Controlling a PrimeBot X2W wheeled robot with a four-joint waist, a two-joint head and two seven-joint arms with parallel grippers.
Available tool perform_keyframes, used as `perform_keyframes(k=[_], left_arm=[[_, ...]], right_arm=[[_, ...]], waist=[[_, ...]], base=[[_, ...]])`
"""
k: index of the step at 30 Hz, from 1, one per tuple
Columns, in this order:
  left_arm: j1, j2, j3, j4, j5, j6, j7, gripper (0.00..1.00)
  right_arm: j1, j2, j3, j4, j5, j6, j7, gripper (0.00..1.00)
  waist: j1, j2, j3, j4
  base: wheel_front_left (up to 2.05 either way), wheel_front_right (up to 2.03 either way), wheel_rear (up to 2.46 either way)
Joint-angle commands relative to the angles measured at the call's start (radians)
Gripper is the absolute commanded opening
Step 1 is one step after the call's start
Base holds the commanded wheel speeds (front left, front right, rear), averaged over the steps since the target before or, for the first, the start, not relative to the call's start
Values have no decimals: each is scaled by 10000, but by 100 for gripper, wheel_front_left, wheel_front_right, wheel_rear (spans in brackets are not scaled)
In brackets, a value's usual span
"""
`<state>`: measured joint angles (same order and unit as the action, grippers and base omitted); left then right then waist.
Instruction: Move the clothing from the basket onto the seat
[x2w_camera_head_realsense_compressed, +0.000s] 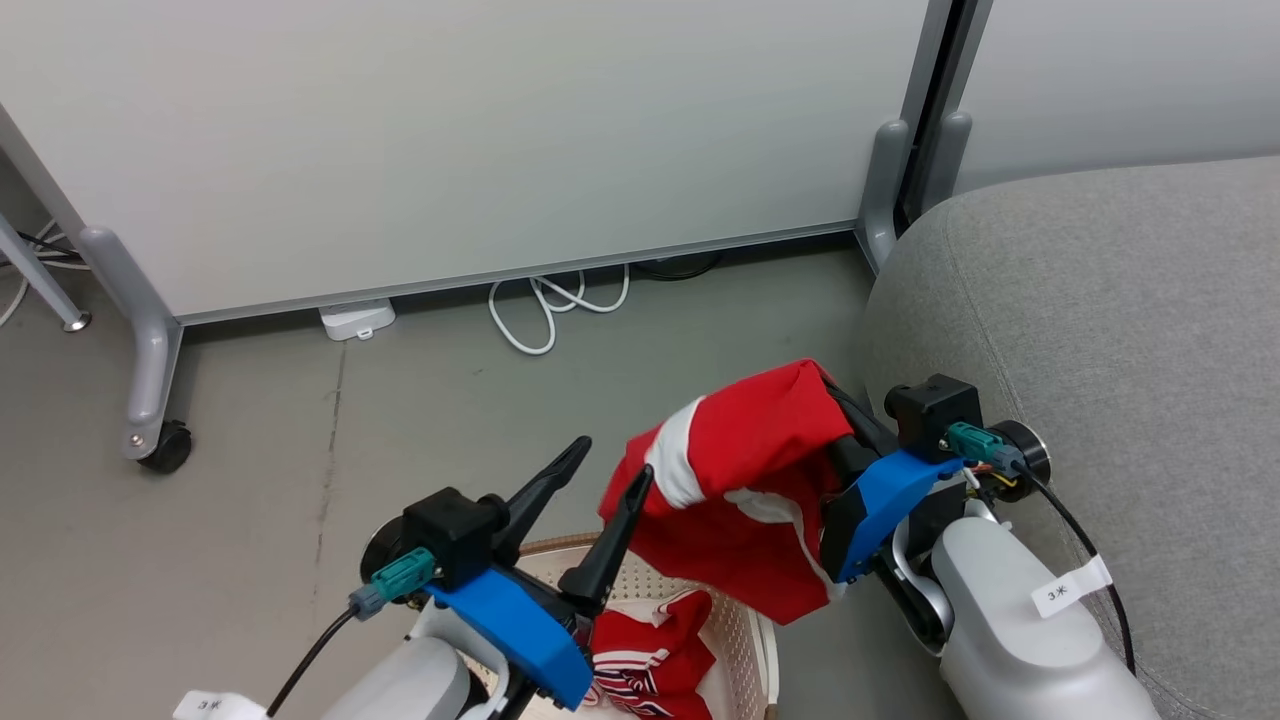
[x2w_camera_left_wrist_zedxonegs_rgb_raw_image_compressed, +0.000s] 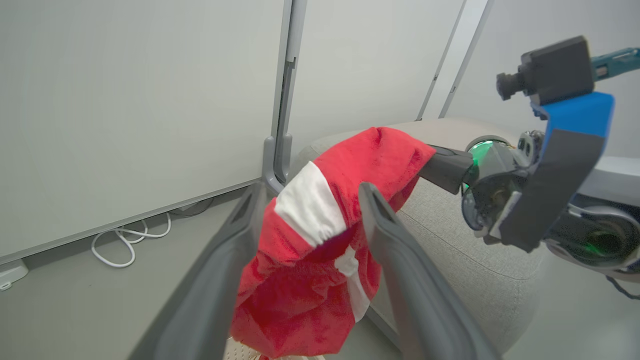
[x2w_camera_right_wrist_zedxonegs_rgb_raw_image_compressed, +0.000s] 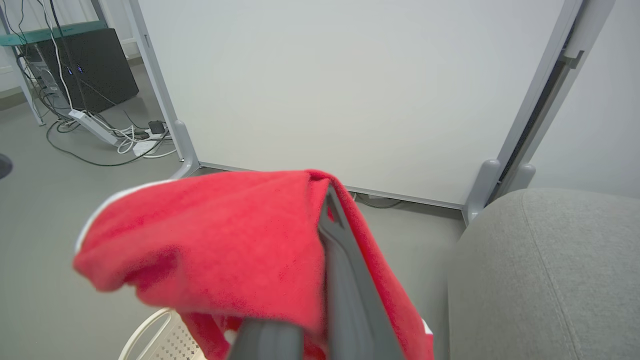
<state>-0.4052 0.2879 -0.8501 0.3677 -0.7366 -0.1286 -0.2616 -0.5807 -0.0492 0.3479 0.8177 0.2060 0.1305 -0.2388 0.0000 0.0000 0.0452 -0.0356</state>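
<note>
While the right gripper (x2w_camera_head_realsense_compressed: 848, 418) was clamped on the striped garment (x2w_camera_head_realsense_compressed: 750, 440), holding it in the air above the basket (x2w_camera_head_realsense_compressed: 745, 640) and just beside the sofa (x2w_camera_head_realsense_compressed: 1100, 330), the left gripper (x2w_camera_head_realsense_compressed: 612, 460) stood wide open next to it, gripping nothing, and a jersey (x2w_camera_head_realsense_compressed: 650, 660) lay in the basket.

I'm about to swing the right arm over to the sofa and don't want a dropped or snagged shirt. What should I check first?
1. Hold: right gripper shut on red garment: ok.
2. Release: left gripper open: ok.
3. Left fingers apart from cloth: cannot tell.
4. Hem above basket rim: cannot tell.
5. Target: sofa beside the right arm, bare fabric showing: ok.
6. Work left: jersey lies in basket: not ok.
</note>
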Motion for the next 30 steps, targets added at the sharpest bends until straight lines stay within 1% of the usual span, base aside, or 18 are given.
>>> perform_keyframes(k=[1,9,12,14,21,26,30], left_arm=[[573,52,706,-394,498,-3,-49,100],[1993,-212,2604,-1145,2197,-15,-48,100],[2417,-428,3337,-1252,2618,-19,-48,100],[2629,-549,3638,-1292,2830,-21,-50,100],[2889,-675,3861,-1351,3072,-21,-49,100],[2865,-649,3855,-1341,3069,-22,-49,100],[2771,-605,3838,-1322,3057,-21,-51,100]], right_arm=[[71,-23,-191,-110,-168,5,-12,0],[342,-22,-502,-405,-347,5,95,0],[418,-22,-569,-547,-386,5,139,0],[461,-22,-596,-642,-426,5,214,0],[644,-22,-691,-977,-478,5,368,0],[701,-22,-682,-1196,-455,5,458,0],[749,-23,-662,-1433,-434,5,532,0]], waist=[[0,0,-7,14],[0,0,-20,-32],[0,0,-17,-60],[0,0,-15,-79],[0,0,1,-200],[0,0,56,-450],[0,0,152,-861]], base=[[0,0,0],[0,0,0],[0,0,0],[0,0,0],[0,0,0],[0,0,0],[0,0,0]])
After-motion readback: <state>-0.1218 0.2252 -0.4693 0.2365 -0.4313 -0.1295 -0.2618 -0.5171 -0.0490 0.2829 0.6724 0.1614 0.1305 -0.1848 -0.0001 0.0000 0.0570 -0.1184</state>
